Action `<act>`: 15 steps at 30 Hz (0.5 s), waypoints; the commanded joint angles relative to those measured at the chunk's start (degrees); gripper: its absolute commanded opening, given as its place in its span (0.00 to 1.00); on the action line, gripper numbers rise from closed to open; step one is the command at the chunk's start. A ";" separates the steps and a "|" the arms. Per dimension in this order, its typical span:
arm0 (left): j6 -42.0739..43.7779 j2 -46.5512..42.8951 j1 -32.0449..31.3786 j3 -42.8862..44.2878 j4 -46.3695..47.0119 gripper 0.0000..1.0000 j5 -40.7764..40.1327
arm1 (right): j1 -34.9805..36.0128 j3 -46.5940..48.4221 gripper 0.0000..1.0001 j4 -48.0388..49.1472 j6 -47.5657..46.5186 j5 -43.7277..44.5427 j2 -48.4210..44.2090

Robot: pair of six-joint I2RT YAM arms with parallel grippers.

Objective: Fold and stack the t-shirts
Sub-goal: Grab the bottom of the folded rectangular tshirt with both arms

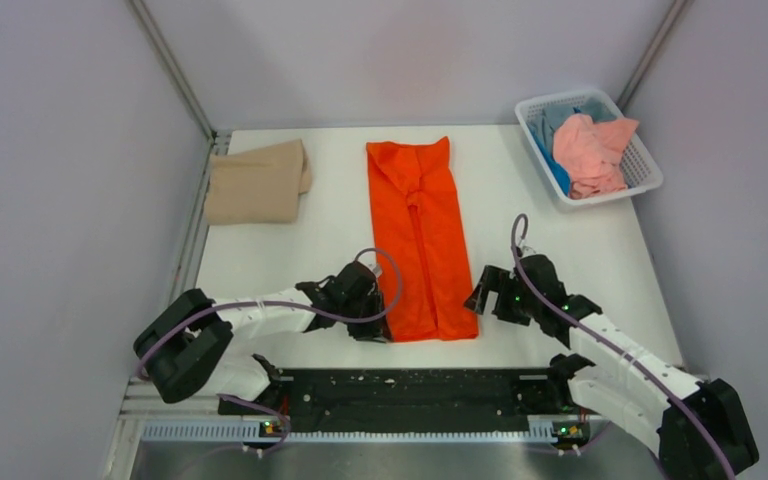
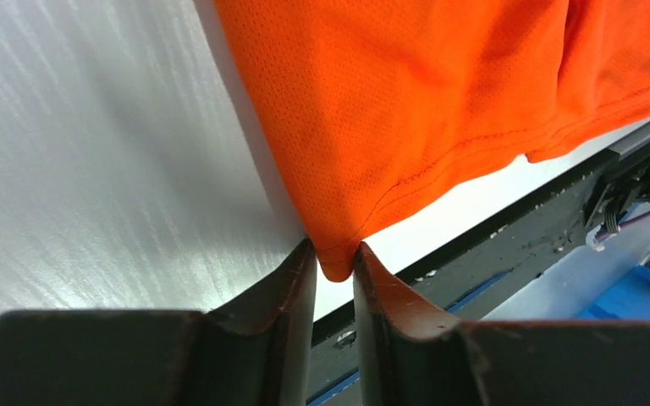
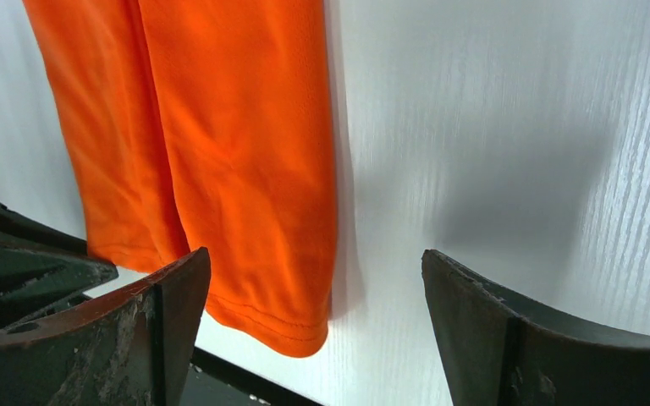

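On the table [image 2: 93, 152], left hand [image 2: 335, 260] pinches orange t-shirt [image 2: 406, 101] corner.

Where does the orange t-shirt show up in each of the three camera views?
Top external: orange t-shirt, a long strip at centre.
Left wrist: upper right, its corner pinched by the left fingers.
Right wrist: upper left, above the open right fingers.
Shared landmark: black rail just past its near hem.

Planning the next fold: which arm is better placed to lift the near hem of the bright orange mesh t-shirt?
Probably left. The left gripper is shut on a near corner of the bright orange mesh t-shirt; the right gripper is open at the other corner, gripping nothing.
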 commanded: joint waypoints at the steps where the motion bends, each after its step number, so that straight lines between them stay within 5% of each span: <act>1: 1.44 0.43 -0.38 0.47 -6.07 0.25 -4.97 | 0.73 -0.68 0.93 -2.52 -0.39 -3.08 -1.38; 8: 1.05 3.52 -0.34 1.34 -2.54 0.00 -4.25 | 1.53 -3.05 0.83 -6.10 -2.74 -9.75 -1.64; 15: -0.19 1.26 -0.41 -1.54 1.55 0.00 -3.38 | 1.72 -7.02 0.58 -0.91 -1.78 -9.32 -2.84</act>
